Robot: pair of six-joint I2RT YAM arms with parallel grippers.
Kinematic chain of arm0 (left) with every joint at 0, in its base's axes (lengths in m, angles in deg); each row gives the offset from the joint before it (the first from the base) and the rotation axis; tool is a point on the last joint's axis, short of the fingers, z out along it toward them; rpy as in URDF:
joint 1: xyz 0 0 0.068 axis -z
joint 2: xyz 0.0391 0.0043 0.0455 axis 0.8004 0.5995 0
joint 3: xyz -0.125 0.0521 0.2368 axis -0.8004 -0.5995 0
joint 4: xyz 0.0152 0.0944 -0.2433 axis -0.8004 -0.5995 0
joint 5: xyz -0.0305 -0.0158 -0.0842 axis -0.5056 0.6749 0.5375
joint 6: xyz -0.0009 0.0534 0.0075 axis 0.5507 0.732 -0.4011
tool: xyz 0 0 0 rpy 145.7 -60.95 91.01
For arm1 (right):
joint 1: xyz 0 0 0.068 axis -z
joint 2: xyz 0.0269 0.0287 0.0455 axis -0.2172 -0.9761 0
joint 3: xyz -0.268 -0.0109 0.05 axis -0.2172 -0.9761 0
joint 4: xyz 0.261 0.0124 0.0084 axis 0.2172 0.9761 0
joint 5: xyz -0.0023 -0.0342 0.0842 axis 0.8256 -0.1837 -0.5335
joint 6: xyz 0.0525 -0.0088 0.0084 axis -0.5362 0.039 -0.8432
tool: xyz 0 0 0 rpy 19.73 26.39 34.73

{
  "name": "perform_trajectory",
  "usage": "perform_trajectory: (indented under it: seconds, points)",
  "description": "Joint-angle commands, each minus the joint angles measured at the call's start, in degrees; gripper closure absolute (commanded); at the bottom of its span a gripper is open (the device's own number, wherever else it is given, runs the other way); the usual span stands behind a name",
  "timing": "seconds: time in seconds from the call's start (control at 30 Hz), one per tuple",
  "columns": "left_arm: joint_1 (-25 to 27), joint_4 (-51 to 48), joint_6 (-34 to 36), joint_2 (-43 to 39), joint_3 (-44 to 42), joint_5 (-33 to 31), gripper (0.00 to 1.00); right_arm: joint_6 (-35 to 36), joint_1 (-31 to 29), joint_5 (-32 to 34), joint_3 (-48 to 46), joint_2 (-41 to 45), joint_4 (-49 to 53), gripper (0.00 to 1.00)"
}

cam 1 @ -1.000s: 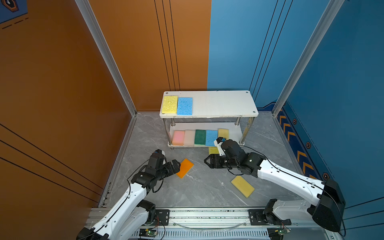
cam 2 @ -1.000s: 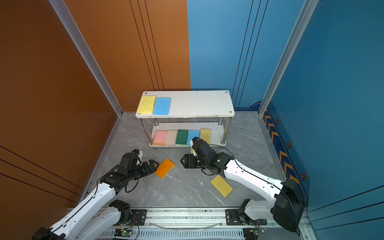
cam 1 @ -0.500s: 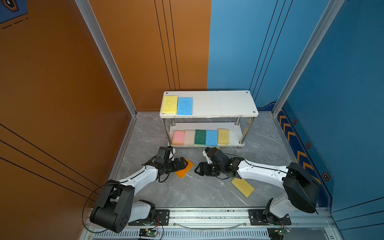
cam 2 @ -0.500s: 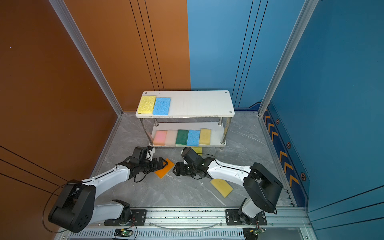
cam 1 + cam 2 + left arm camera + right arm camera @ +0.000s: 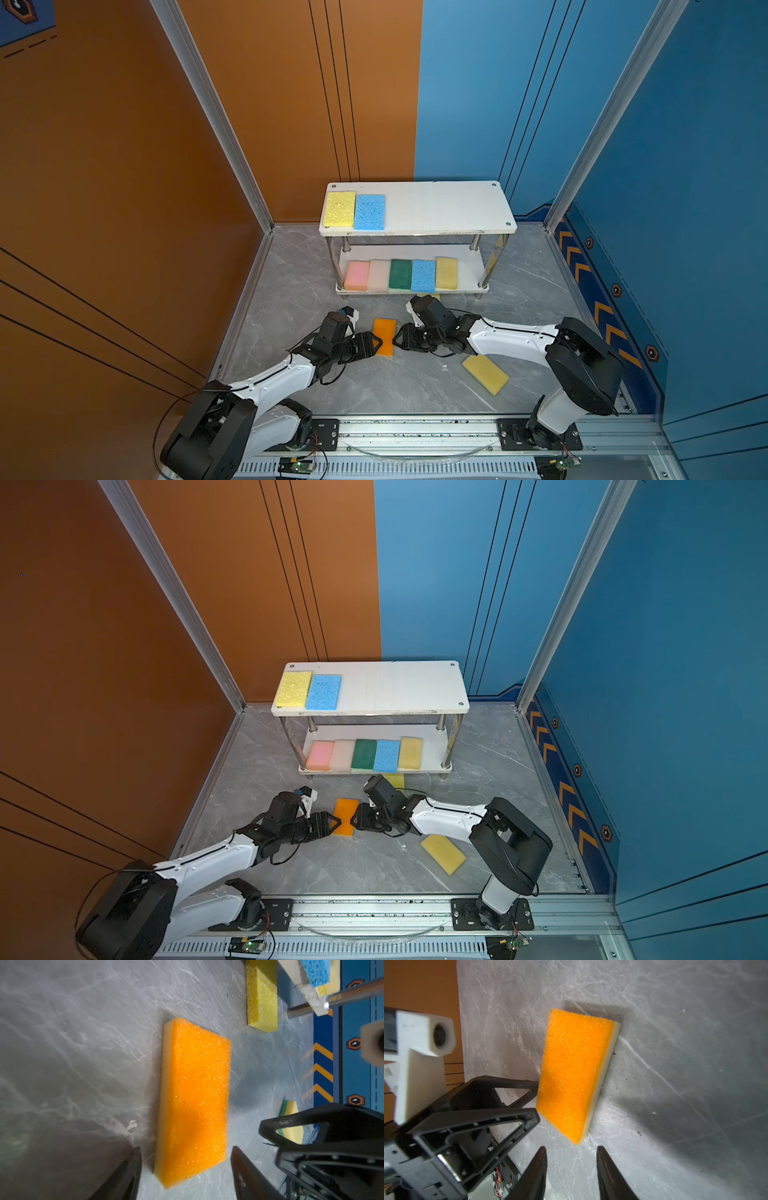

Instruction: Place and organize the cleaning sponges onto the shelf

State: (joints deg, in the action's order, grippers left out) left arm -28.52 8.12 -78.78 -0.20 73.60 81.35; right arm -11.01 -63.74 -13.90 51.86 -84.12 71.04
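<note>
An orange sponge [image 5: 383, 336] [image 5: 345, 816] lies flat on the grey floor in front of the shelf [image 5: 440, 208] [image 5: 399, 688]. My left gripper [image 5: 376, 344] [image 5: 186, 1148] is open, its fingers either side of the sponge's near end [image 5: 193, 1095] with a gap on each side. My right gripper [image 5: 397, 338] [image 5: 571, 1147] is open and holds nothing; a corner of the orange sponge [image 5: 575, 1070] lies just ahead of its tips. The top board holds a yellow sponge [image 5: 339, 208] and a blue sponge [image 5: 370, 212]. Several sponges [image 5: 400, 274] line the lower board.
A yellow sponge [image 5: 485, 374] [image 5: 442, 854] lies on the floor near the right arm. Another yellow sponge [image 5: 394, 779] [image 5: 262, 997] rests by the shelf's front edge, partly hidden by the right wrist. Orange and blue walls enclose the floor; a rail runs along the front.
Both arms have lowered and closed in on the orange sponge from opposite sides, the right one coming away from the shelf. Both sets of jaws have narrowed. The sponge has turned straighter.
</note>
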Motion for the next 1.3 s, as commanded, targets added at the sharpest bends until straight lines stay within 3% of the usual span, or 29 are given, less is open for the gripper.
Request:
perform_trajectory:
  seconds: [0.0,0.27,0.47,0.67,0.97,1.13,1.27]
  points:
    - [-2.27,-4.28,0.22,-4.09,0.66,-0.11,0.34,1.60,-0.01,0.20,1.25,-2.37,1.52,0.63]
    - [-8.67,-8.84,1.73,-9.59,0.15,4.92,0.33,1.68,-0.99,-0.02,4.58,-7.21,1.29,0.67]
    - [-9.29,-9.42,0.96,-11.83,-1.36,5.85,0.33,1.86,-1.36,-0.27,8.07,-10.79,1.87,0.68]
    - [-9.54,-9.94,0.65,-12.50,-1.31,5.94,0.33,2.26,-1.70,-0.50,10.36,-12.93,3.31,0.77]
    - [-10.05,-10.01,-0.09,-12.70,-1.13,6.65,0.32,3.45,-1.71,0.99,9.68,-12.02,5.07,1.00]
    - [-10.45,-10.66,-0.79,-14.04,-0.45,7.85,0.30,4.09,-1.63,0.99,9.06,-10.18,5.20,1.00]
    - [-10.67,-11.02,-1.49,-15.60,0.54,9.69,0.21,7.43,-0.71,0.57,8.31,-5.36,7.29,1.00]
